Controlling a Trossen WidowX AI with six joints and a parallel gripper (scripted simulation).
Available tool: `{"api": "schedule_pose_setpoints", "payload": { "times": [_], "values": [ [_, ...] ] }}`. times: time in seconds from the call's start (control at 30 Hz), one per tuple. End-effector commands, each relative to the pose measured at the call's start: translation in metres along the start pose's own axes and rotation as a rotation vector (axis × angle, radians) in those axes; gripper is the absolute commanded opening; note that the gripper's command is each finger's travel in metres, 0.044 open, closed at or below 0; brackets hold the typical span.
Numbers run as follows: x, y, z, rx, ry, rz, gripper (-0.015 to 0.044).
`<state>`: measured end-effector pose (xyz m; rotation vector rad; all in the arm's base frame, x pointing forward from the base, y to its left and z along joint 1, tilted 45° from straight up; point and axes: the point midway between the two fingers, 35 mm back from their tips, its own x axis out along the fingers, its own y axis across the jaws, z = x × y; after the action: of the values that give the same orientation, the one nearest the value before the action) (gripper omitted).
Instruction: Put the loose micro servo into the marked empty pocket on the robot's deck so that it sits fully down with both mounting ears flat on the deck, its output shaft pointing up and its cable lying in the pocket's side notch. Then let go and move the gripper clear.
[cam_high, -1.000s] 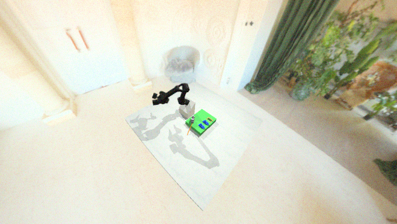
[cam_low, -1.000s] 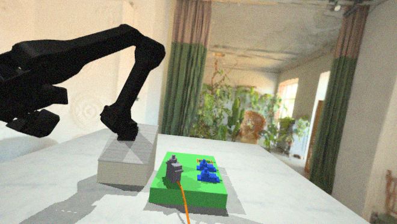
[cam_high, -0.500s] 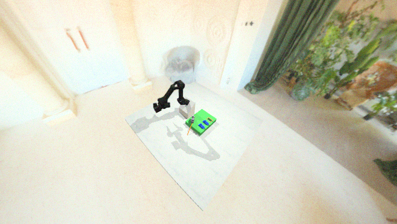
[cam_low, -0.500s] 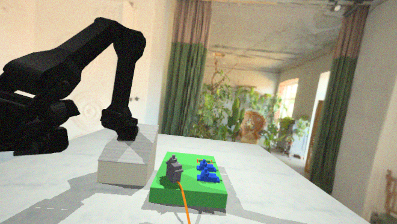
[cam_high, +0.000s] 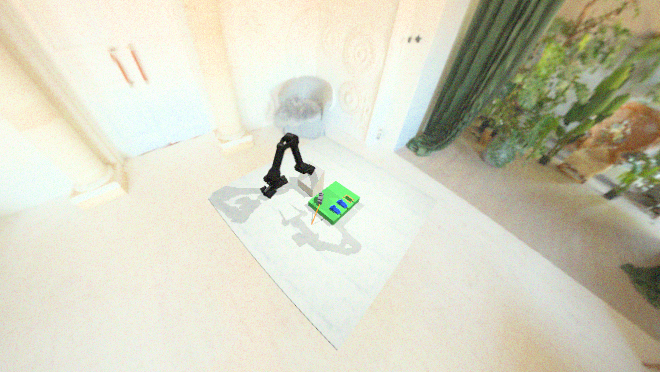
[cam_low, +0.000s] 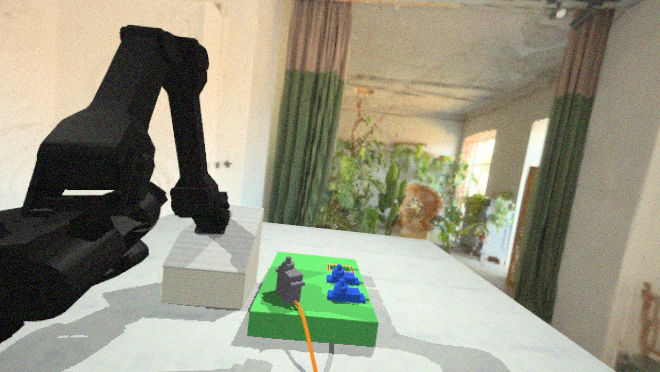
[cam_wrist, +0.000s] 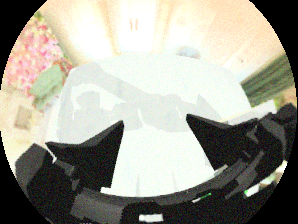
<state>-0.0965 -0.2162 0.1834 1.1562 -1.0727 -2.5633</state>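
The loose grey servo (cam_high: 320, 198) (cam_low: 290, 287) stands on top of the green deck (cam_high: 336, 189) (cam_low: 310, 325), on its left part in the exterior view, with its shaft end up. Its orange cable (cam_high: 315, 215) (cam_low: 306, 332) runs over the deck's near edge. The marked pocket (cam_high: 348, 199) (cam_low: 340, 268) is empty, outlined in red-orange, beyond the two blue servos. My gripper (cam_high: 266, 192) (cam_wrist: 156, 120) is open and empty, well away from the deck, left of it in the top view. In the exterior view the arm's dark parts fill the left foreground and the fingertips cannot be made out.
Two blue servos (cam_high: 338, 206) (cam_low: 345, 292) sit in the deck in a row with the marked pocket. A pale block (cam_high: 311, 184) (cam_low: 205, 287) stands beside the deck, close to the arm's base. The light table (cam_high: 345, 300) (cam_low: 410, 260) lies around them.
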Motion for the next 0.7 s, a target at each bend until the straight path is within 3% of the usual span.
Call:
{"api": "schedule_pose_setpoints", "payload": {
  "times": [0.0, 0.67],
  "values": [
    [-0.006, -0.002, -0.020, -0.109, 0.052, 0.010, 0.0440],
    [-0.060, -0.035, -0.115, -0.729, 0.275, 0.149, 0.0440]
  ]
}}
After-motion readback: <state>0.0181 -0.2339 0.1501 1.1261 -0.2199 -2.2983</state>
